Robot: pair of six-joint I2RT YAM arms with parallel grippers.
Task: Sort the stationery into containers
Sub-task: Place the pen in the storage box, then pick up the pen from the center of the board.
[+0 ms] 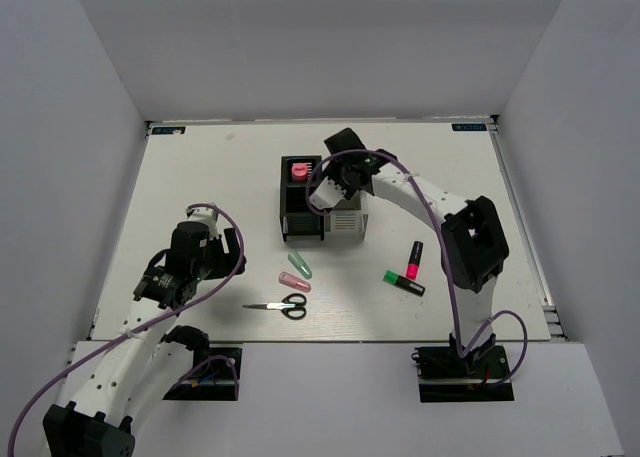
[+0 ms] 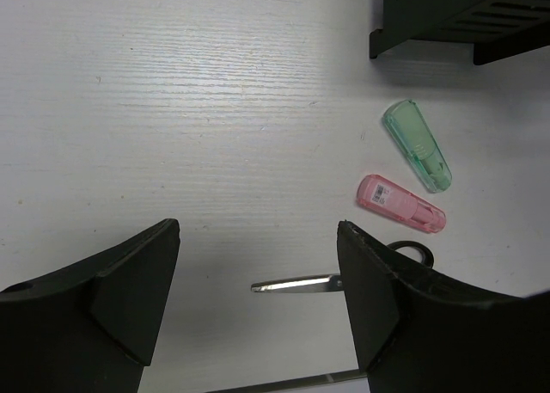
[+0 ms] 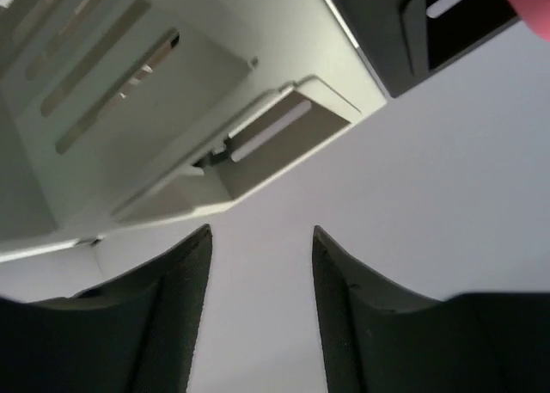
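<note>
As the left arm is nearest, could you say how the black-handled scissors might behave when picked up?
The scissors lie flat, blades closed, so they probably sit low for a pinch and may slide on the smooth table. The thin metal blades look stiff but slippery; the bulkier black handles likely give the open left gripper better purchase.

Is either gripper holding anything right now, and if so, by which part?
Nothing is held. The left gripper is open and the right gripper is closing; both are empty.
</note>
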